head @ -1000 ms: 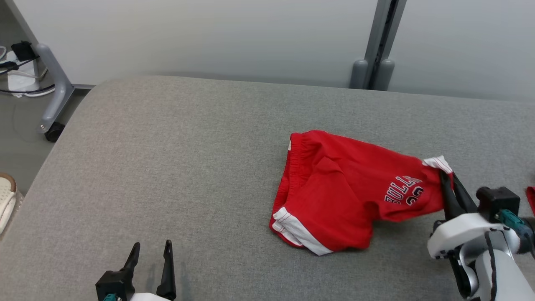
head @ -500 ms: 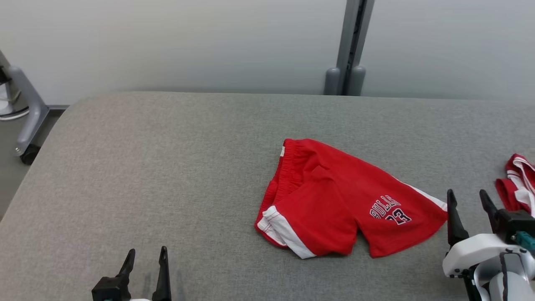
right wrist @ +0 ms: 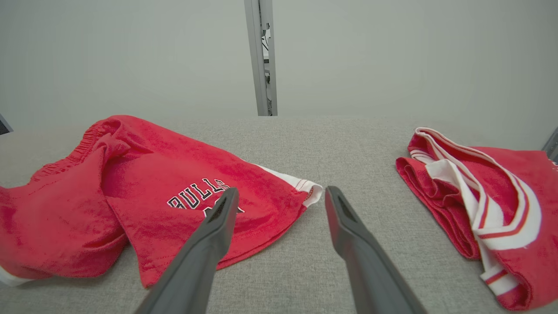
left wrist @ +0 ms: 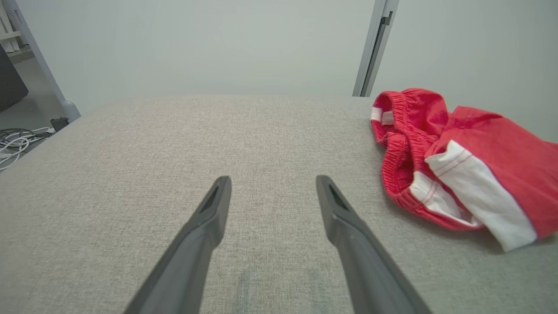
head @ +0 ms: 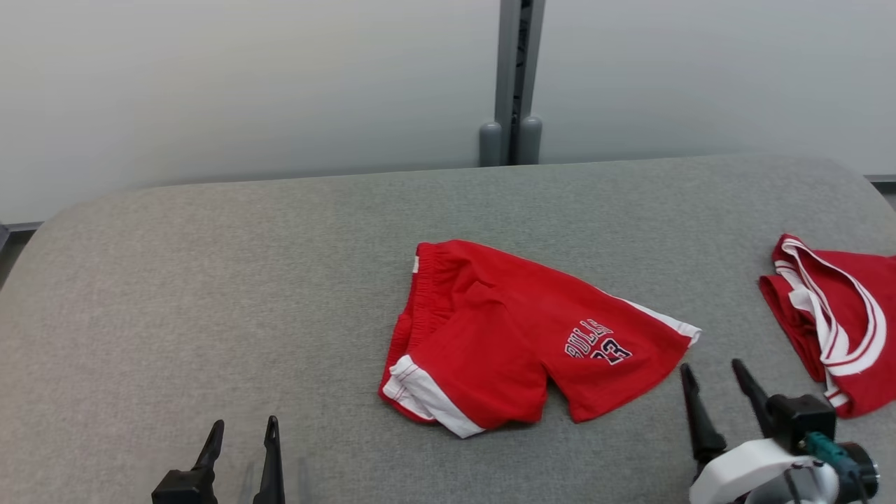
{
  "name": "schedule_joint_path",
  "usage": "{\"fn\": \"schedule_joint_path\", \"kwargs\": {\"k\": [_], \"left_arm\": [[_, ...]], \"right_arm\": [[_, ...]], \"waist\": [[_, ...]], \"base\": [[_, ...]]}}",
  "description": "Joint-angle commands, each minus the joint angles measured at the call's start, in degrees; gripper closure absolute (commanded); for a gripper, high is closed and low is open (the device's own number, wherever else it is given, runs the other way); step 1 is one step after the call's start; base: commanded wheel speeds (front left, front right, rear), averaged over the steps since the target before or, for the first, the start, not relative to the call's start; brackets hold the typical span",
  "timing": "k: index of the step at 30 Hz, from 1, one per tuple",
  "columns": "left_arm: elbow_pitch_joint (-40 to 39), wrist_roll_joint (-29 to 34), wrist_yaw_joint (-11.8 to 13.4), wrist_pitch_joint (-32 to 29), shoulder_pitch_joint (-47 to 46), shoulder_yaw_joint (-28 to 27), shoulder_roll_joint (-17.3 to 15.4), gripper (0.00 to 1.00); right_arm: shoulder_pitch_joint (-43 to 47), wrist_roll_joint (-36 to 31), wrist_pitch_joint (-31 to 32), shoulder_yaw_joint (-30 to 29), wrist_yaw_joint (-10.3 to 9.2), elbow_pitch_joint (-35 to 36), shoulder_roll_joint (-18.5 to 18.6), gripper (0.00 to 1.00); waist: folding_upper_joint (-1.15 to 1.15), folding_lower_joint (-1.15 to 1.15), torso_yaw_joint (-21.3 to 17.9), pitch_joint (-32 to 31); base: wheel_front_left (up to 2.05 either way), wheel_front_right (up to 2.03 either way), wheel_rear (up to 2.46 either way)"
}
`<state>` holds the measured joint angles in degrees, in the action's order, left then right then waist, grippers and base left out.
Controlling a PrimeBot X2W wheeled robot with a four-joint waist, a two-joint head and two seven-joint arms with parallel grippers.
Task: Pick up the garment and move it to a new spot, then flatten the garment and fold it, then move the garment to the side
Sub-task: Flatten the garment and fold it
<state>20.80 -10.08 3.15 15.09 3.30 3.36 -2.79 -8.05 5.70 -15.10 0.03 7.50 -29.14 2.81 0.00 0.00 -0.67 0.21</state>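
**Item:** shorts (head: 518,336), red with white trim, one pair.
**Place:** flat but rumpled on the grey desk (head: 210,280), a little right of its middle.
**Long axis:** runs left to right, the right end dropping slightly toward the near edge.
**Waistband:** at the left end, its gathered elastic edge running near to far and facing left.
**Legs:** one points right and ends in a white-edged hem at the right tip. "BULLS" lettering over a number sits just short of that hem. The other leg is folded toward the near left, its white-banded hem lying at the near-left corner.
**Other views:** the left wrist view shows the waistband and white-banded hem (left wrist: 479,144). The right wrist view shows the lettered leg (right wrist: 152,187).

**Right gripper** (head: 711,366) (right wrist: 282,189): just on the near side of the right hem. Fingers spread apart and empty, clear of the cloth in the head view.
**Left gripper** (head: 245,422) (left wrist: 273,179): at the near left, well apart from the shorts. Fingers spread apart and empty, over bare desk.

**Second garment** (head: 840,315) (right wrist: 479,196): red with white-and-red banding, bunched at the desk's right edge, apart from the shorts.
**Post** (head: 514,77): grey, upright against the pale wall beyond the far edge.
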Motion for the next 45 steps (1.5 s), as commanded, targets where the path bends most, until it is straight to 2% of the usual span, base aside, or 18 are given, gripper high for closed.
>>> {"fn": "schedule_joint_path", "kwargs": {"k": [1, 9, 15, 22, 27, 28, 31, 37, 38, 39, 40, 41, 42, 43, 45], "left_arm": [[-0.3, 0.1, 0.2, 0.1, 0.3, -0.2, -0.2, 0.0], [-0.7, 0.5, 0.1, 0.1, 0.7, 0.3, -0.2, 0.0], [-0.3, 0.9, -0.5, 0.1, -0.4, 0.8, -0.3, 0.0], [0.7, 0.4, -0.6, 0.1, -1.9, 2.5, -0.2, 0.0], [1.2, -0.5, -0.3, 0.1, -2.5, 4.2, -0.3, 0.0], [1.3, -0.7, -0.1, 0.1, -2.6, 4.6, -0.2, 0.0], [1.3, -1.2, 0.1, 0.1, -2.0, 4.8, -0.2, 0.0], [0.7, -2.0, 0.8, 0.1, -1.4, 5.1, -0.2, 0.0], [0.7, -2.1, 0.8, 0.1, -1.5, 5.2, -0.2, 0.0], [0.6, -2.2, 0.9, 0.1, -1.7, 5.3, -0.2, 0.0], [0.5, -2.4, 1.0, 0.1, -1.9, 5.5, -0.2, 0.0], [0.5, -2.4, 1.0, 0.1, -1.9, 5.5, -0.2, 0.0], [0.4, -2.6, 1.2, 0.1, -2.2, 5.7, -0.2, 0.0], [0.4, -2.8, 1.1, 0.1, -2.5, 5.9, -0.2, 0.0], [0.3, -3.1, 1.4, 0.1, -3.0, 6.3, -0.2, 0.0]], "right_arm": [[0.7, 0.4, 0.0, 0.6, -0.02, 0.1, 0.3, 0.0], [2.0, 0.2, 0.0, 3.5, -0.02, 0.5, 0.3, 0.0], [-0.3, 0.6, -0.1, 7.9, -0.01, 1.2, 0.2, 0.0], [-7.1, 3.5, 0.0, 21.6, -0.02, 1.1, 0.3, 0.0], [-13.5, 6.7, -0.1, 32.2, -0.02, -1.5, 0.3, 0.0], [-15.6, 7.9, 0.0, 35.6, -0.02, -3.9, 0.3, 0.0], [-18.2, 9.7, 0.0, 38.5, -0.02, -7.7, 0.4, 0.0], [-20.0, 9.7, 0.0, 38.7, -0.02, -13.1, 0.4, 0.0], [-20.3, 9.4, 0.0, 38.7, -0.02, -13.9, 0.4, 0.05], [-20.7, 9.4, 0.0, 38.8, -0.02, -14.4, 0.3, 0.21], [-21.0, 9.4, 0.0, 38.9, -0.02, -15.0, 0.3, 0.51], [-21.0, 9.4, 0.0, 38.9, -0.02, -15.0, 0.3, 0.51], [-21.4, 9.3, 0.0, 38.7, -0.02, -15.5, 0.3, 0.73], [-21.6, 9.4, 0.0, 38.5, -0.02, -15.9, 0.3, 1.0], [-22.5, 9.7, 0.0, 37.0, -0.02, -15.4, 0.3, 1.0]], "waist": [[0.0, 0.0, -1.0, 0.1], [0.0, 0.0, -2.7, 1.0], [0.0, 0.0, -1.6, 1.9], [0.0, 0.0, 3.0, 3.8], [0.0, 0.0, 7.9, 5.0], [0.0, 0.0, 9.8, 5.3], [0.0, 0.0, 11.9, 5.5], [0.0, 0.0, 13.8, 6.3], [0.0, 0.0, 13.9, 6.4], [0.0, 0.0, 14.0, 6.6], [0.0, 0.0, 14.0, 6.8], [0.0, 0.0, 14.0, 6.8], [0.0, 0.0, 14.0, 7.0], [0.0, 0.0, 14.0, 7.2], [0.0, 0.0, 13.9, 7.4]], "base": [[0.0, 0.0, 0.0], [0.0, 0.0, 0.0], [0.0, 0.0, 0.0], [0.0, 0.0, 0.0], [0.0, 0.0, 0.0], [0.0, 0.0, 0.0], [0.0, 0.0, 0.0], [0.0, 0.0, 0.0], [0.0, 0.0, 0.0], [0.0, 0.0, 0.0], [0.0, 0.0, 0.0], [0.0, 0.0, 0.0], [0.0, 0.0, 0.0], [0.0, 0.0, 0.0], [0.0, 0.0, 0.0]]}}
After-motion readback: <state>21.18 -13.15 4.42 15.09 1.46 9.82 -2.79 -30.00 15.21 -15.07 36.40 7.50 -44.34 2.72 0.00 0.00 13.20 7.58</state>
